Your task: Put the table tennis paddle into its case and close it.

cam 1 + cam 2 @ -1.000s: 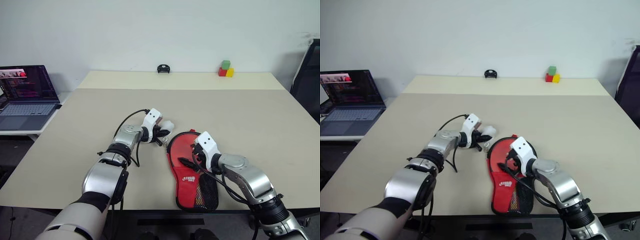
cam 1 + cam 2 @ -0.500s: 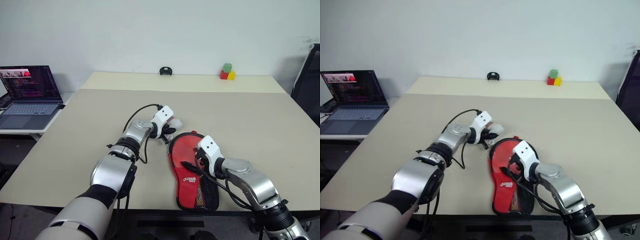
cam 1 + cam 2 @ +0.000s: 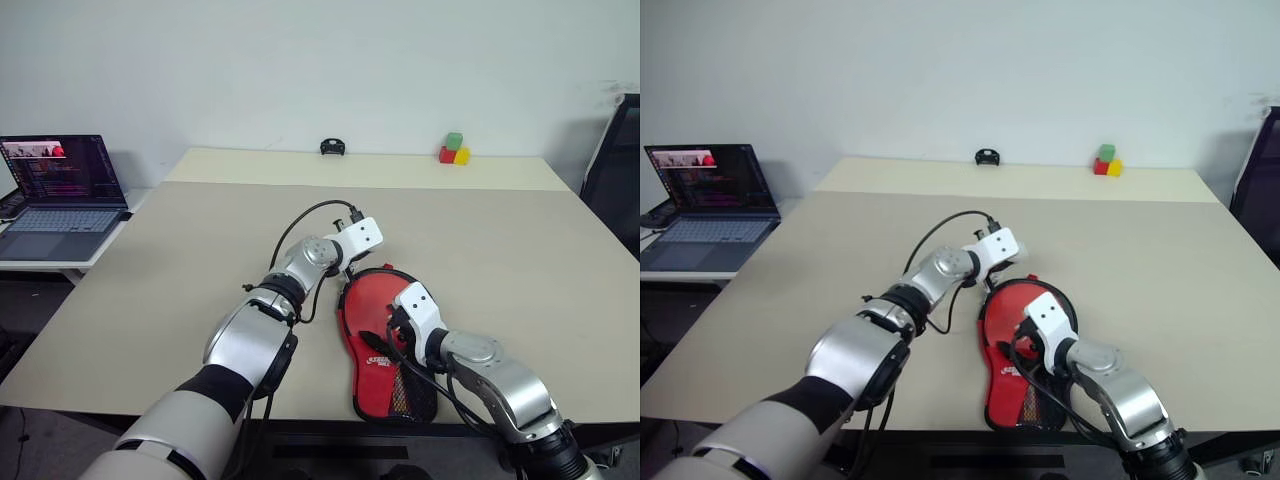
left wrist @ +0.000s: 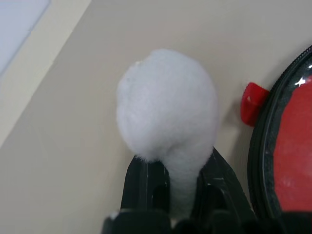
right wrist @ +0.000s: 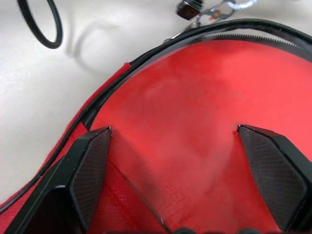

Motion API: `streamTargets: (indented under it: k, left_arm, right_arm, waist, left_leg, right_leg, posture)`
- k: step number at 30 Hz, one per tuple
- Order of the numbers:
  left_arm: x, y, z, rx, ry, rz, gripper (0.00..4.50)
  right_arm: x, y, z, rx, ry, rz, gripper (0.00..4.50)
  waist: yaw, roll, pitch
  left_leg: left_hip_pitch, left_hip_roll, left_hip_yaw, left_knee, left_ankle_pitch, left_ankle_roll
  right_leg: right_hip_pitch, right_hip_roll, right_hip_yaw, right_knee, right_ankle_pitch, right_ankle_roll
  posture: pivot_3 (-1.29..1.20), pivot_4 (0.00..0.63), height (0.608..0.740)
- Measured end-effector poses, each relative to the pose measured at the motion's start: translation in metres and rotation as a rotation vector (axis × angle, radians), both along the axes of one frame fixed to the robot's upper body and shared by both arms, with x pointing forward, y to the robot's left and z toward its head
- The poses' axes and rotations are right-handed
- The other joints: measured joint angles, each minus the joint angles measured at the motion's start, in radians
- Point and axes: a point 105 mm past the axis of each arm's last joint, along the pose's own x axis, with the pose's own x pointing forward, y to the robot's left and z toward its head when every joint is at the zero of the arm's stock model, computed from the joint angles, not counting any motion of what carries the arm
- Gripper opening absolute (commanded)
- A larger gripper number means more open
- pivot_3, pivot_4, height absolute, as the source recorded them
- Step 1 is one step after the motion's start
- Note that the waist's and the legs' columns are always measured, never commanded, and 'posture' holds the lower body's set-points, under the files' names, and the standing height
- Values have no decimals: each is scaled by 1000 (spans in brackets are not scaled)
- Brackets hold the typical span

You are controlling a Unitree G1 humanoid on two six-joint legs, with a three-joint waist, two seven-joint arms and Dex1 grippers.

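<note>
The case (image 3: pixel 383 335) lies flat on the table with its red side up, round end away from me and mesh pocket (image 3: pixel 410 385) toward me. My left gripper (image 3: pixel 350 264) sits at the round end's rim and is shut on the case's fluffy white charm (image 4: pixel 165 102). Beside the charm, a small red tab (image 4: pixel 253 102) and the case's black zip edge (image 4: pixel 258 161) are visible. My right gripper (image 5: pixel 180 170) hovers low over the red face, open, with its fingers (image 5: pixel 90 165) spread wide and nothing between them. The table tennis paddle is hidden.
An open laptop (image 3: pixel 55 195) stands on a side table at the left. At the table's far edge are coloured blocks (image 3: pixel 453 150) and a small black object (image 3: pixel 331 147). A dark chair (image 3: pixel 615 160) stands at the right. My left arm's cable (image 5: pixel 39 24) loops beside the case.
My left gripper has carried the white charm to the right, up to the case's round end, and its wrist has rolled. The right gripper has drawn back a little toward me, still open.
</note>
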Motion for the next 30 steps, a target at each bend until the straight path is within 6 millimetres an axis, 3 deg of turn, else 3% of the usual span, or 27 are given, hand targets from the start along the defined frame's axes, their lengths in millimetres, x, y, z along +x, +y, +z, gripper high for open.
streamTargets:
  k: [6, 12, 20, 25, 30]
  left_arm:
    - [-4, -41, 20, 111, -182, -75, 165]
    - [-13, -70, 28, 115, -237, -125, 165]
    - [-32, -94, 12, 164, -199, -249, 165]
    - [-41, -91, -13, 194, -109, -289, 1870]
    - [-40, -84, -18, 221, -98, -292, 3666]
  right_arm:
    - [-16, 3, -2, 28, 10, -33, 4500]
    - [-26, 6, -2, 34, 19, -50, 4500]
    - [-26, 8, -2, 47, 24, -74, 4500]
    - [-28, 13, -2, 60, 28, -65, 4500]
    - [-28, 13, -3, 51, 28, -61, 4500]
  waist:
    - [4, 0, 0]
    - [5, 0, 0]
    - [5, 1, -1]
    - [-1, 3, -2]
    - [-1, 4, -2]
  left_leg:
    - [-1, -1, -6, 0, 0, 0]
    - [-2, -1, -10, -1, -1, 1]
    - [-2, -2, -10, -1, -1, 1]
    - [-1, -2, -10, -1, -1, 1]
    - [-1, -1, -11, -1, -1, 1]
  right_leg:
    - [5, 0, -7, -7, 0, 1]
    - [6, 0, -16, -8, 0, 1]
    - [7, 0, -17, -9, 0, 2]
    - [7, 0, -17, -9, 0, 2]
    - [7, 0, -17, -9, 0, 2]
  posture:
    - [0, 150, 740]
    - [0, 150, 740]
    - [0, 150, 740]
    - [0, 150, 740]
    - [0, 150, 740]
